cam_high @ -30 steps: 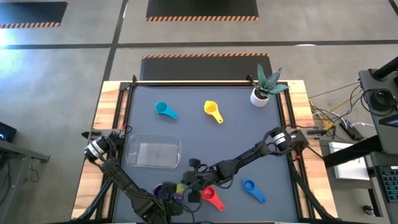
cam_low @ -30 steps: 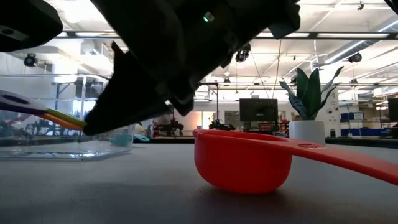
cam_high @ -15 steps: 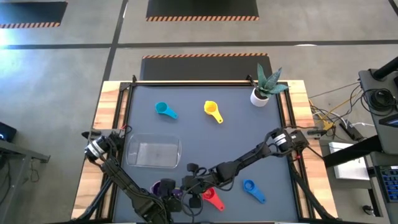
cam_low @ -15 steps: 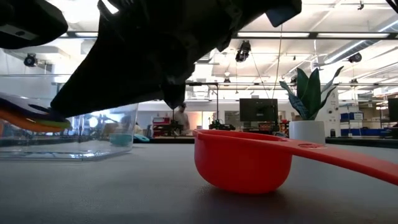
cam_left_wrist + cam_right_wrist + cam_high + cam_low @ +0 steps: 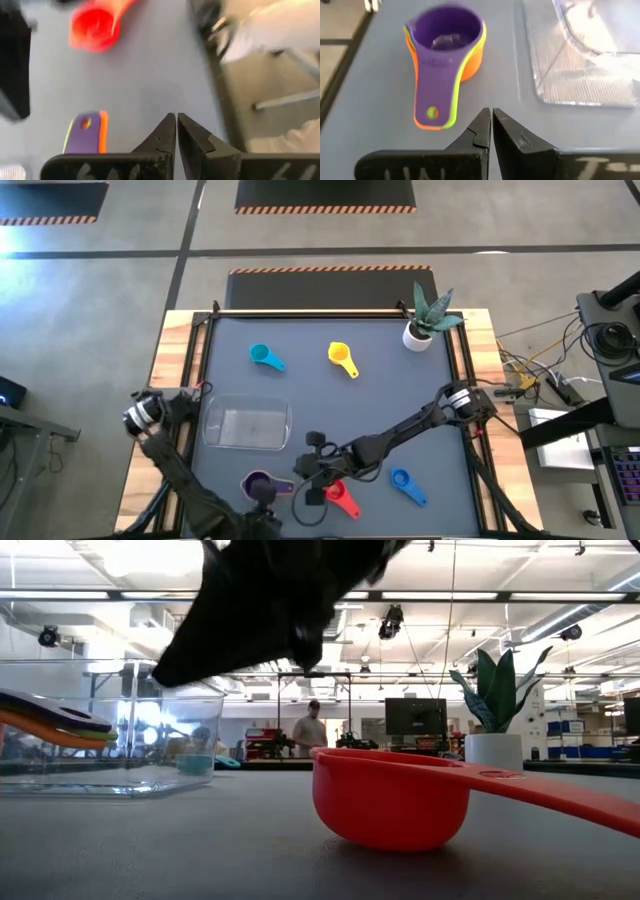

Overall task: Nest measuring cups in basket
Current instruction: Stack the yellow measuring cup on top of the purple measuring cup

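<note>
Right wrist view: purple measuring cup [image 5: 445, 35] nested over a green one, both in the orange cup [image 5: 472, 62], standing on the table beside the clear basket [image 5: 580, 75], not in it. High view resolves only the purple top of that stack.

Right gripper [image 5: 491, 122] fingers pressed together, pinching nothing, near the stack's handles. Left gripper [image 5: 176, 131] likewise pressed shut and empty (front table edge).

Dark grey table [image 5: 330, 405], wood-framed; concrete floor around it.

Basket holds no cups. Loose on the table: red cup [image 5: 395, 798], blue cup [image 5: 404, 481], yellow cup [image 5: 341, 357], cyan cup [image 5: 264, 357]. Potted plant [image 5: 424, 323] at a far corner. Low view: a person [image 5: 312, 730] stands far behind.
</note>
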Robot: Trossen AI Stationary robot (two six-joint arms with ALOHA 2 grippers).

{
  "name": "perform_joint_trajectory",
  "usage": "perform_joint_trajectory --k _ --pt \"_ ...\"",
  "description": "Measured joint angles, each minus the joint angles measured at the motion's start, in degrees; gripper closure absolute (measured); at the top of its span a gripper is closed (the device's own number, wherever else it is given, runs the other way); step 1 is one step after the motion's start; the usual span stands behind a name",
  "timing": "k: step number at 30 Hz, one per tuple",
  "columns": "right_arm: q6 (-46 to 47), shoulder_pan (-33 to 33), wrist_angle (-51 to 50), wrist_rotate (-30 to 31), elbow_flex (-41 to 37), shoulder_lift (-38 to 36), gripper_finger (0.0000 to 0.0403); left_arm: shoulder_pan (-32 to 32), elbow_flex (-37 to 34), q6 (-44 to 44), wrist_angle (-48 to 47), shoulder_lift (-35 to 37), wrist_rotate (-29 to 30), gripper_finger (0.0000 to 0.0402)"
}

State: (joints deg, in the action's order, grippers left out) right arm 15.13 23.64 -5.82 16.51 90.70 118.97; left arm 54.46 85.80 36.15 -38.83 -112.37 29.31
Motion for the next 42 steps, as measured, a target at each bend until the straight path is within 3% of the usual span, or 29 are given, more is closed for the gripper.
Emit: perform_joint_trajectory --k 8,14,21,28,37,42 --pt "-2.3 0.0 -0.3 0.7 0.0 -4.0 0.0394 5.5 -1.2 -2.8 0.5 7.3 9.3 0.0402" --pt "-2.3 0.1 -3.5 3.3 0.0 -6.7 0.0394 8.2 -10.0 -2.7 5.3 16.4 14.4 0.0402" --pt "-3.3 0.3 -4.8 5.3 0.0 -7.1 0.0394 8.5 -29.7 -10.8 32.6 29.5 14.7 0.0402" --pt "-2.6 0.3 -10.4 12.5 -0.1 -8.0 0.0394 8.5 -45.4 -21.9 55.8 42.4 15.2 0.0402" --pt "-3.8 -1.7 -14.1 15.5 -3.5 -13.2 0.0394 8.4 -55.3 -27.8 58.5 56.3 20.4 0.0402" --pt "-5.1 -6.0 -16.5 15.6 -8.5 -19.8 0.0394 8.4 -58.3 -31.3 58.8 61.8 21.0 0.0402"
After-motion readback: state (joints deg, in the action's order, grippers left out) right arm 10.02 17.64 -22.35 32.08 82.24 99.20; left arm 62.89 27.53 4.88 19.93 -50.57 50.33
